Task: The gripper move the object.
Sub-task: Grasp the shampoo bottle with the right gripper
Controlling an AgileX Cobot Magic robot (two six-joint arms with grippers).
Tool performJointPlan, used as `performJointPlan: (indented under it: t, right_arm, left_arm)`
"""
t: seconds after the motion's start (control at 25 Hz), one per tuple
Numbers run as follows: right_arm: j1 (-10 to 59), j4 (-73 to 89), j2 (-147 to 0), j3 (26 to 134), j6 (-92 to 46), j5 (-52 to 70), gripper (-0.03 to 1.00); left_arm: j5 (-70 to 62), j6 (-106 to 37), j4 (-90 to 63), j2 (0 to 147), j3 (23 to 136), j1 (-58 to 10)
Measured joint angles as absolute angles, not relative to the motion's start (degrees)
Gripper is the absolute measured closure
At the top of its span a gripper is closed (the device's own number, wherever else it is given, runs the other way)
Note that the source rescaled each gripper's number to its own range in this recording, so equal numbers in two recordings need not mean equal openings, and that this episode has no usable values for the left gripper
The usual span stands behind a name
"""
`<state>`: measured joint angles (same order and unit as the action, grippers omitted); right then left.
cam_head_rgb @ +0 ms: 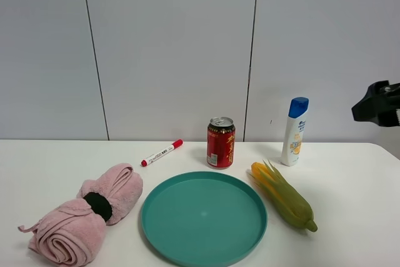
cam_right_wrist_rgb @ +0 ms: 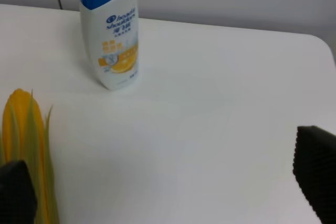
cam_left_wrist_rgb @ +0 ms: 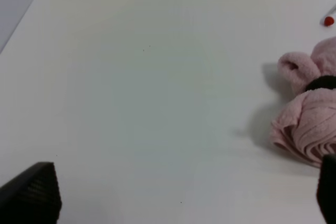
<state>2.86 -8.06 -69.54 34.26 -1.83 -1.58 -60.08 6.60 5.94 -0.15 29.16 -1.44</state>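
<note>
The white shampoo bottle (cam_head_rgb: 295, 131) with a blue cap and blue-and-yellow label stands upright at the back right of the table, right of the red can. It also shows in the right wrist view (cam_right_wrist_rgb: 111, 30). My right gripper (cam_right_wrist_rgb: 168, 198) is open and empty, its black fingertips (cam_right_wrist_rgb: 315, 166) wide apart, well short of the bottle. In the exterior view only part of the right arm (cam_head_rgb: 377, 104) shows at the right edge, above table level. My left gripper (cam_left_wrist_rgb: 184, 195) is open and empty over bare table; it is out of the exterior view.
A red drink can (cam_head_rgb: 220, 142) stands left of the bottle. A corn cob (cam_head_rgb: 282, 196) lies in front of the bottle. A teal plate (cam_head_rgb: 204, 217) sits front centre. A rolled pink towel (cam_head_rgb: 87, 212) lies at front left, a red marker (cam_head_rgb: 162, 152) behind it.
</note>
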Motion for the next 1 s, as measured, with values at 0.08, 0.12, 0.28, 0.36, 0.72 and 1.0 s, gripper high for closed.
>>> performJointPlan:
  t: [0.08,0.12,0.28,0.36,0.72,1.0]
  right_arm:
    - [2.9,-8.1,-73.3,34.3,-1.8,-6.1,-0.03]
    - [2.9,-8.1,-75.2,34.3,-1.8,-8.6,-0.03]
    - [2.9,-8.1,-81.2,34.3,-1.8,-15.2,-0.03]
    - [2.9,-8.1,-83.7,34.3,-1.8,-18.2,-0.03]
    - [2.9,-8.0,-93.4,34.4,-2.6,-30.9,-0.03]
    - [2.9,-5.9,-99.0,34.4,-4.5,-38.5,-0.03]
  left_arm:
    - [-60.1,6.6,5.9,-0.2,29.2,-1.4]
    - [-60.1,6.6,5.9,-0.2,29.2,-1.4]
    - [-60.1,6.6,5.9,-0.2,29.2,-1.4]
    - [-60.1,6.6,5.9,-0.2,29.2,-1.4]
    - [-60.1,6.6,5.9,-0.2,29.2,-1.4]
    - [-60.1,6.6,5.9,-0.2,29.2,-1.4]
